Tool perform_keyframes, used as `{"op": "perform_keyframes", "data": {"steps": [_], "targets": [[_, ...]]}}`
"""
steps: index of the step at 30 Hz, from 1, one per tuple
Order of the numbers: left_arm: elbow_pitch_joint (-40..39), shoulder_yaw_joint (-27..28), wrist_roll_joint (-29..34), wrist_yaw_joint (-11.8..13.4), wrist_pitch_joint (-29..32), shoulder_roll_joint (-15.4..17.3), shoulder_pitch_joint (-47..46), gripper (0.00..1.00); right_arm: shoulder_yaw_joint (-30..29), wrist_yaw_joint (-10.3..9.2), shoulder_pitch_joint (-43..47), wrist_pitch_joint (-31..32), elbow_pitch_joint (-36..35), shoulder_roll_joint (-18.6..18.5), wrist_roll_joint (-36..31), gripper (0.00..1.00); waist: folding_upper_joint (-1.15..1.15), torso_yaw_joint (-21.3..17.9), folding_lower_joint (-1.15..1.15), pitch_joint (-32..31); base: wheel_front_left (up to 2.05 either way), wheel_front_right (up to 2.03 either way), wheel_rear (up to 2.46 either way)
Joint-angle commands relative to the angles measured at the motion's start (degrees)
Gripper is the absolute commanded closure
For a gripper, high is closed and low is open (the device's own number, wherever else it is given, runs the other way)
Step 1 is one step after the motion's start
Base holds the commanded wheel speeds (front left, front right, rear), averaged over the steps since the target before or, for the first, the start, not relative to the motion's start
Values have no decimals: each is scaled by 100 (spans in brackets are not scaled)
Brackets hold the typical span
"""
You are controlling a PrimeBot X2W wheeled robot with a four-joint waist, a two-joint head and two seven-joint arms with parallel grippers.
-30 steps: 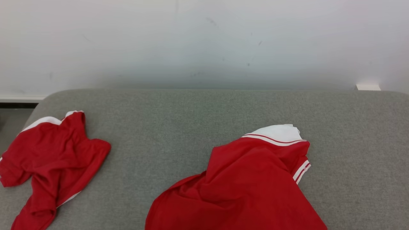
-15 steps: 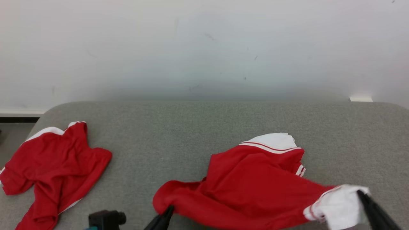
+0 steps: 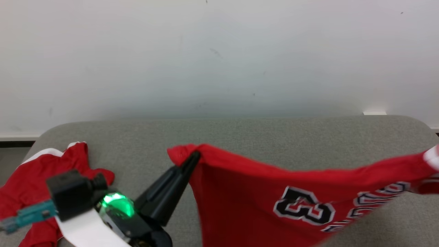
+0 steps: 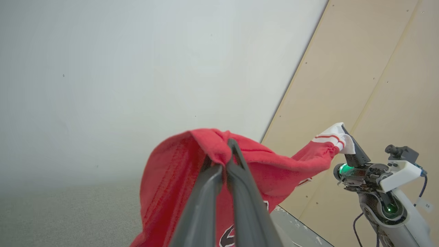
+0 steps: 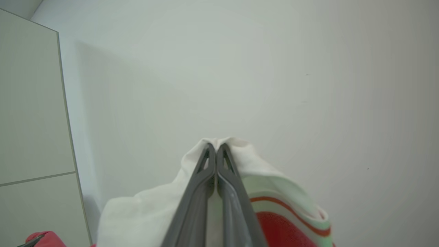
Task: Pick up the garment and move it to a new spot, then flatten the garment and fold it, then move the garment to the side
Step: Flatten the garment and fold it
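Head view has my left gripper [image 3: 194, 157] pinched on a red corner of the garment [image 3: 240, 192], which stretches across to my right gripper [image 5: 215, 147], clamped on its white trim.

Red jersey [image 3: 240, 185], grey cushion [image 3: 274, 133], white wall [image 3: 219, 61].
The jersey bears a black "3" and lettering, both outlined in white, and a white band with red stripes. The other garment [image 3: 24, 185] is red with white edging. The cushion is flecked grey. The left gripper [image 3: 196, 155] is black, with a glowing green light.
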Motion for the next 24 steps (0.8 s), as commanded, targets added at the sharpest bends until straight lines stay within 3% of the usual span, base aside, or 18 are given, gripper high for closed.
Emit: {"op": "perform_keyframes", "data": {"steps": [1, 7, 12, 18, 24], "targets": [[-201, 48, -75, 50, 120, 56, -229, 100, -236, 0, -203, 31, -139, -74, 91, 100, 0, -40, 0, -17, 0, 0, 0], [-570, 244, -232, 408, 724, 134, -1395, 100, -906, 0, -1161, 591, -156, -285, 358, 100, 0, -90, 0, 62, 0, 0, 0], [35, 267, -220, 599, 1170, 256, -2311, 100, -792, 0, -2190, 1310, 585, -140, -24, 100, 0, -27, 0, 346, 0, 0, 0], [1505, 262, 291, 625, 1220, 405, -3509, 100, -109, 1, -4069, 2012, 1874, 659, -803, 100, 0, -14, 0, 1291, 0, 0, 0], [3422, 202, 921, 415, 635, 489, -5268, 100, 207, 1, -6397, 1693, 3755, 1555, -2202, 100, 0, -77, 0, 2294, 0, 0, 0]]}}
